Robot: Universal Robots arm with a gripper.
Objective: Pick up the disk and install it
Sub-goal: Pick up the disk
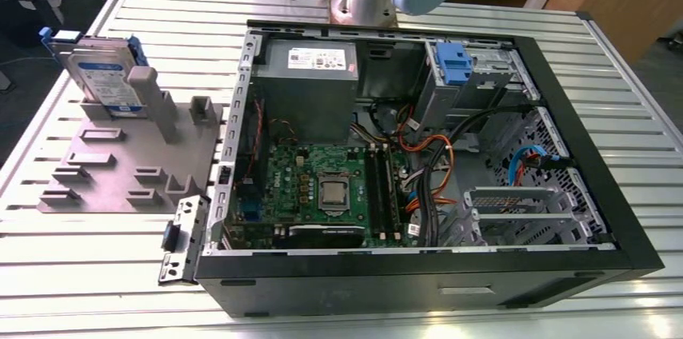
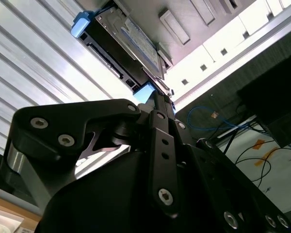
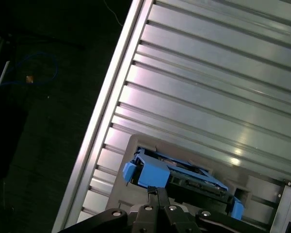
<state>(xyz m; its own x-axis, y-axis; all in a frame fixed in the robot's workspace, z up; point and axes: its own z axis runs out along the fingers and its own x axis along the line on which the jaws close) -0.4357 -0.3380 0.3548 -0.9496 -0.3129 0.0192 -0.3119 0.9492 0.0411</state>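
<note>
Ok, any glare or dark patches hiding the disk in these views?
First wrist view: a glare spot on the ribbed table near the disk, disk itself readable. Second wrist view: the gripper is in deep shadow against bright table slats. Exterior view: evenly lit, mild sheen on the table, disk clear.
</note>
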